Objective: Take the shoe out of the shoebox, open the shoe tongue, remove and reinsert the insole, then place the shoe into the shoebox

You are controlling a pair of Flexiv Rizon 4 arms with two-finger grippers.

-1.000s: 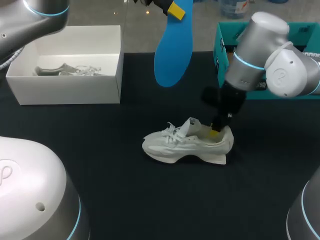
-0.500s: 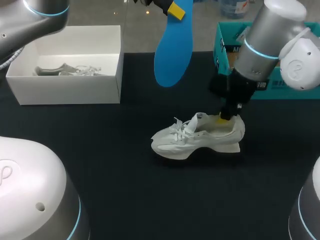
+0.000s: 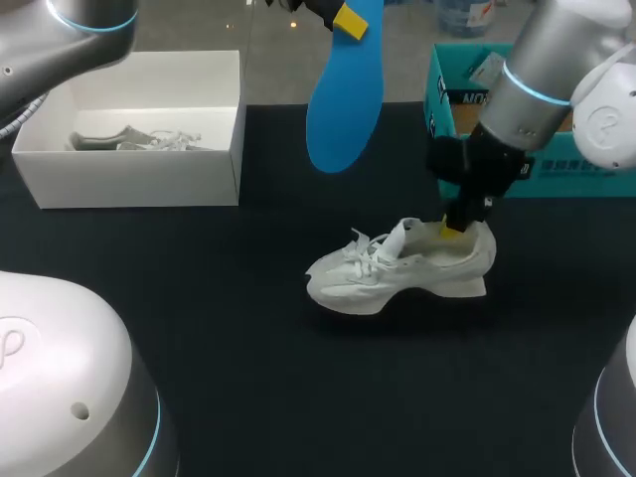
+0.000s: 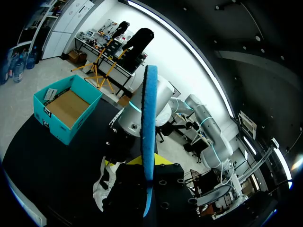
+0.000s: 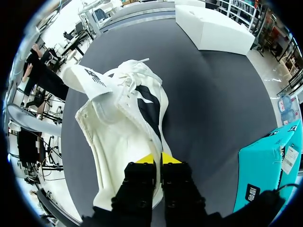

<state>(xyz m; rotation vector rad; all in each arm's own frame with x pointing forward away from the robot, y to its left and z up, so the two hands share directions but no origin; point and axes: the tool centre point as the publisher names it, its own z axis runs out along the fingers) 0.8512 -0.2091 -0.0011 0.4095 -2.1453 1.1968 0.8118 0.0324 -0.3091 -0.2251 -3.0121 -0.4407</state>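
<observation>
The table [image 3: 248,378] is black — matte, evenly lit.

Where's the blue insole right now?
In the head view the blue insole hangs from the left gripper, up behind the white shoe, between the white shoebox and the teal box.

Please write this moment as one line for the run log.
left fingers: shut on blue insole, raised | right fingers: shut on heel of white shoe | tongue: open

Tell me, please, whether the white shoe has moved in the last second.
Yes. The shoe was lifted up and right, nearer the teal box, with the right tool shut on its heel.
</observation>
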